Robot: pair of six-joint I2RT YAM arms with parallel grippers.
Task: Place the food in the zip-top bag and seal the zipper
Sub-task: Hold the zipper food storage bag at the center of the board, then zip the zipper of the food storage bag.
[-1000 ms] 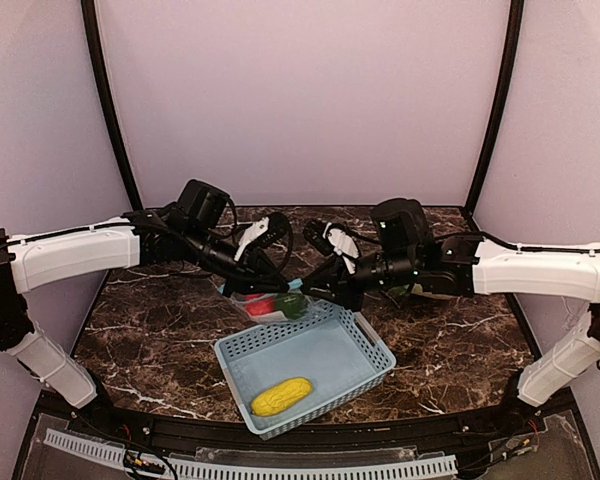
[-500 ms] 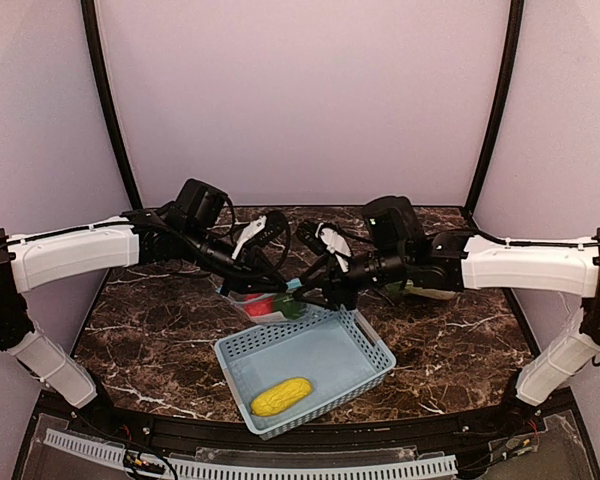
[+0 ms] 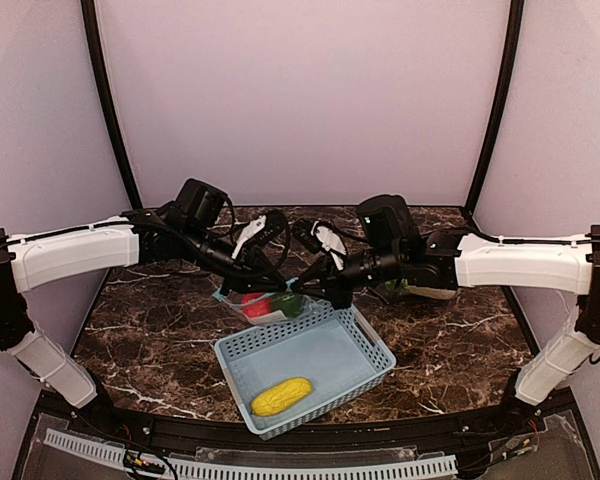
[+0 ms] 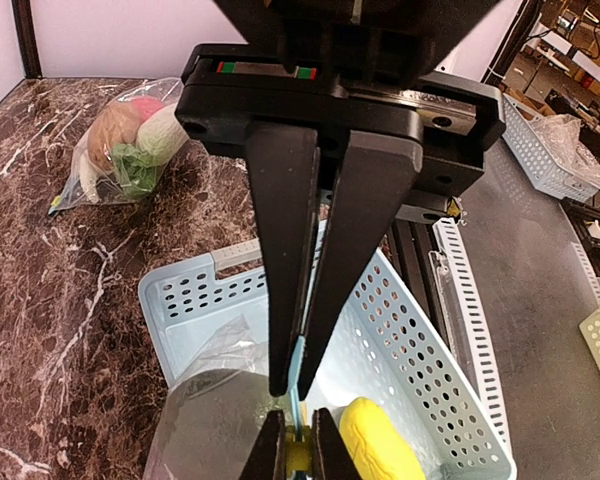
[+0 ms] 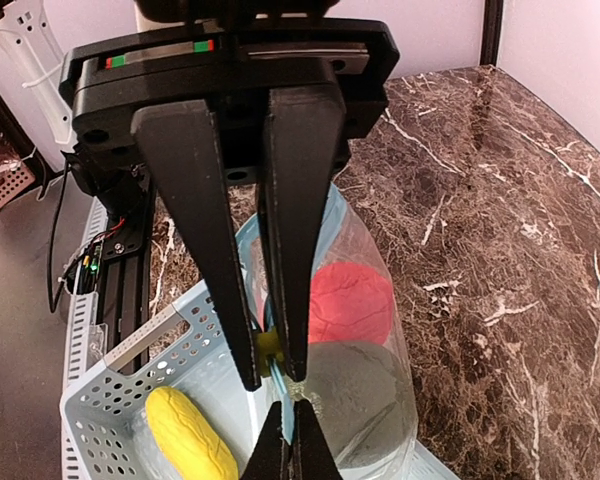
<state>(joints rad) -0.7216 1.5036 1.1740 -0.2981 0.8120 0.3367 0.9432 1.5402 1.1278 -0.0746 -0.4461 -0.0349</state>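
A clear zip-top bag with a blue zipper hangs over the far rim of the light blue basket. Inside it, the right wrist view shows a red apple and a dark green round fruit. My left gripper is shut on the blue zipper strip. My right gripper faces it, shut on the yellow zipper slider. Both grippers meet above the bag in the top view, the left gripper beside the right gripper. A yellow corn lies in the basket.
A second bag holding several food pieces lies on the marble table, showing behind my right arm in the top view. The basket's perforated walls stand just below both grippers. Black frame posts rise at the back corners.
My right arm has shifted a little left toward the bag. Its jaws were slightly open and are now closed on the yellow slider. The left arm has held still.
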